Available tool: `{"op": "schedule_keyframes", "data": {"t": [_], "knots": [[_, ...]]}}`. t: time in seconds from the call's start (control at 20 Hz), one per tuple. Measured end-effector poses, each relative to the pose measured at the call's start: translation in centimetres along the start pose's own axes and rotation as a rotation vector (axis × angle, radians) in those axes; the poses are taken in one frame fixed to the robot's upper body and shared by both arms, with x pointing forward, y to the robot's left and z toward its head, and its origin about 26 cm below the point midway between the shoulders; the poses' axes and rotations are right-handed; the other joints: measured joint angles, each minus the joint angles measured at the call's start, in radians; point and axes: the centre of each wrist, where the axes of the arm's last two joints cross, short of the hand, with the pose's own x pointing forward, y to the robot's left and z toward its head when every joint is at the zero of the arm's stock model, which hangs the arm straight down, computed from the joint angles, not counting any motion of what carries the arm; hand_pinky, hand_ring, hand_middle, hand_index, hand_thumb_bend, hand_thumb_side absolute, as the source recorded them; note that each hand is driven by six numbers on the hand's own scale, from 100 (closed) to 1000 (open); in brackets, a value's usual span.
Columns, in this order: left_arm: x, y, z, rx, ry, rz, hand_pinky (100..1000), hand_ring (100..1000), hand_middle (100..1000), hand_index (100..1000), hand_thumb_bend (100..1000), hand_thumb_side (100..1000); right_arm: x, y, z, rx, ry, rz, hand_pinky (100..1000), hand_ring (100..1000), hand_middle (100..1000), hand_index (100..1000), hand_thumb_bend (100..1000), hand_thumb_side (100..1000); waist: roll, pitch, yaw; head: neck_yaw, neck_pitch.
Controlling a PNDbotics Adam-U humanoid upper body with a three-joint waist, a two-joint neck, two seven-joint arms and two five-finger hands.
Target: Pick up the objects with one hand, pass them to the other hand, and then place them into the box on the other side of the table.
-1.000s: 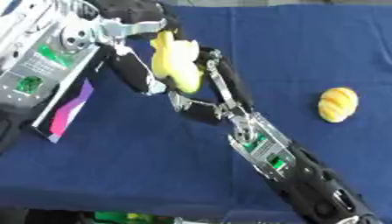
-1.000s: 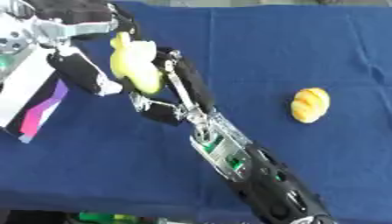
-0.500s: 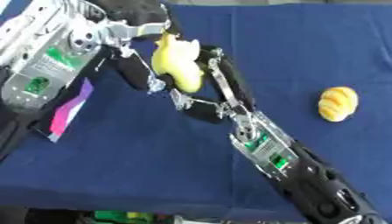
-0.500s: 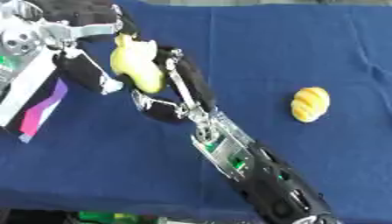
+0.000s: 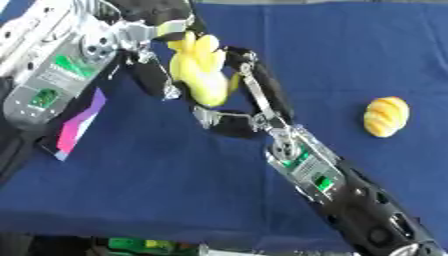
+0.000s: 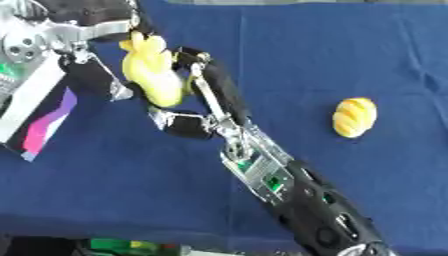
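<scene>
L+R hand (image 5: 149, 75) (image 5: 249, 95) both on yellow toy (image 5: 199, 70) | no legible text

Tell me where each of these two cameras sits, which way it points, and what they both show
Left eye view: in the robot's head, looking down at the blue table; the left hand and right hand meet round a yellow toy.
Right eye view: beside it, same downward look; both arms show, set a little further left in the picture.
Shared: the handover, the yellow-orange striped object, the pink-and-purple card.
</scene>
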Motion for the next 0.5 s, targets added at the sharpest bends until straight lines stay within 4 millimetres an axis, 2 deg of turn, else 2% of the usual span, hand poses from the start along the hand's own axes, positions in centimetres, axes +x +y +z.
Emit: {"op": "schedule_keyframes", "data": {"t": [0.1, 0.2, 0.3, 0.5], "knots": [[0.00, 0.00, 0.00, 0.004, 0.008, -0.013, 691, 606, 429, 389, 510, 100, -0.05, 0.01, 0.04, 0.010, 0.011, 0.016, 841, 765, 702, 897, 267, 411, 0.000, 0.000, -0.001, 0.000, 0.000], [0.00, -0.01, 0.00, 0.006, 0.017, -0.029, 685, 601, 417, 382, 538, 100, -0.17, 0.08, 0.11, 0.023, 0.023, 0.037, 851, 789, 735, 917, 257, 468, 0.000, 0.000, -0.001, 0.002, 0.000], [-0.10, -0.29, -0.10, 0.001, 0.029, -0.039, 675, 590, 404, 374, 562, 100, -0.13, 0.08, 0.05, 0.032, 0.029, 0.056, 854, 796, 744, 927, 254, 506, 0.001, 0.000, -0.001, 0.004, 0.000], [-0.18, -0.44, -0.14, 0.012, 0.044, -0.044, 658, 572, 388, 364, 599, 100, -0.12, 0.09, 0.04, 0.048, 0.039, 0.080, 855, 799, 748, 930, 255, 514, 0.001, 0.000, -0.001, 0.006, 0.000]]}}
